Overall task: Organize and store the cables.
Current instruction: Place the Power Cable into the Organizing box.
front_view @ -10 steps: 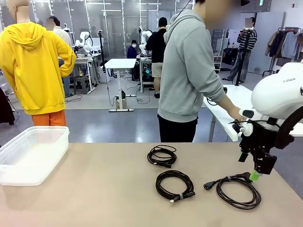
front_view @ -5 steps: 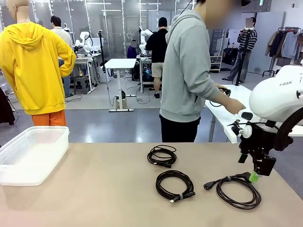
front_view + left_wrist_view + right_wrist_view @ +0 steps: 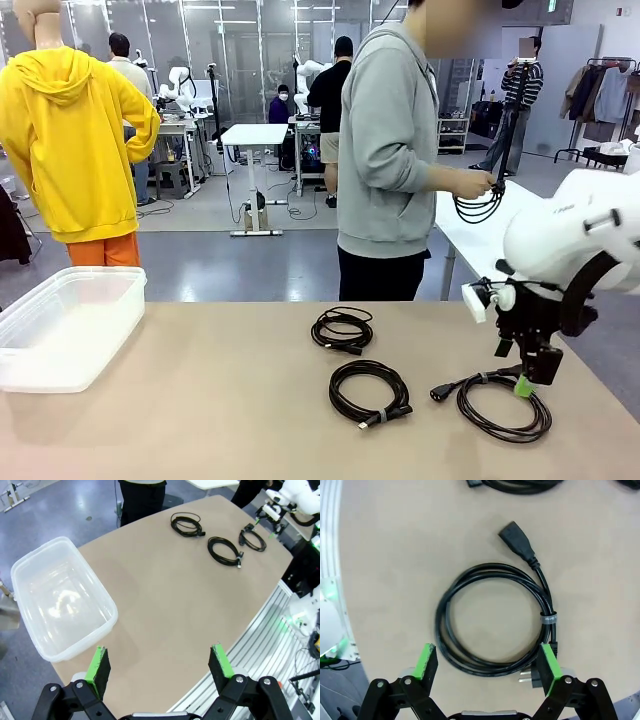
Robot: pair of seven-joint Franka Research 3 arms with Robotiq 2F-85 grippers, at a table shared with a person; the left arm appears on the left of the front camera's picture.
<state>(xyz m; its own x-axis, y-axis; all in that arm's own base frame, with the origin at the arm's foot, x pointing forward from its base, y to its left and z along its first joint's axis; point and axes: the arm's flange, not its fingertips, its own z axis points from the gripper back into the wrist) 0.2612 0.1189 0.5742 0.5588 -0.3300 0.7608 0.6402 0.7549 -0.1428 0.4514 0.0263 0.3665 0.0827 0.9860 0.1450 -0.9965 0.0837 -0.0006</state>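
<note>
Our left gripper [image 3: 160,662] hangs spread near the clear plastic tub [image 3: 30,630], our right gripper [image 3: 487,655], also spread, hovers over the nearest round black cable coil [image 3: 492,615] by the smooth tan table [image 3: 200,420]'s right edge, and a second coil [image 3: 368,392] and a third coil [image 3: 342,329] lie beyond amid bare tabletop.

No readable text, faint lettering on the white arm housing [image 3: 572,235] too small, print on cable tie [image 3: 548,617] blurred

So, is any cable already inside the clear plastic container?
No, the container holds nothing, and the three coiled cables lie on the table.
</note>
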